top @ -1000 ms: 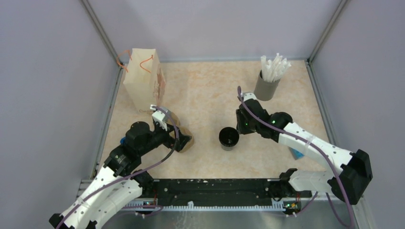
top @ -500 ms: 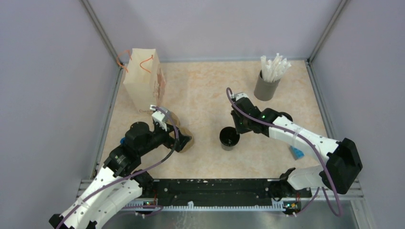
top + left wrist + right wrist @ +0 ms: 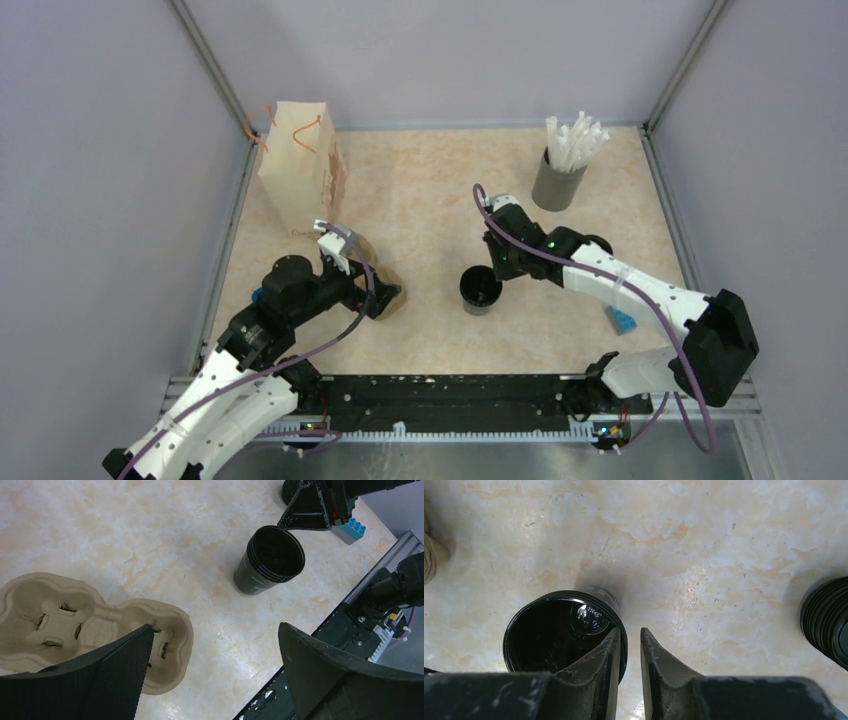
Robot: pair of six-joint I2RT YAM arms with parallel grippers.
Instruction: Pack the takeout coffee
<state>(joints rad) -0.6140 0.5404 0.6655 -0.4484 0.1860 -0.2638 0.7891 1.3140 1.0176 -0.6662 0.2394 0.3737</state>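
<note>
Starting nearest the bases, the left gripper [image 3: 214, 630] hangs with its jaws spread wide over the pulp cup carrier [image 3: 55, 610], one finger overlapping the carrier's near pocket. Nothing here differs from a second ago.

Just beyond, the black cup [image 3: 554, 635] stands upright and lidless on the table, apart from the carrier. The change is at the right gripper [image 3: 629, 640]. A second ago it was already at the cup's rim; half a second ago it had come down slightly, and it has not shifted since. Its fingers are drawn nearly together, a thin slit between them, one lying over the rim's edge. Whether the cup wall is actually pinched I cannot tell. I judge the reach finished and a rim grip under way, ahead of lifting the cup toward a carrier pocket.

Farther back, the straw holder [image 3: 558, 180] and the upright paper bag [image 3: 298, 165] stand unchanged.
</note>
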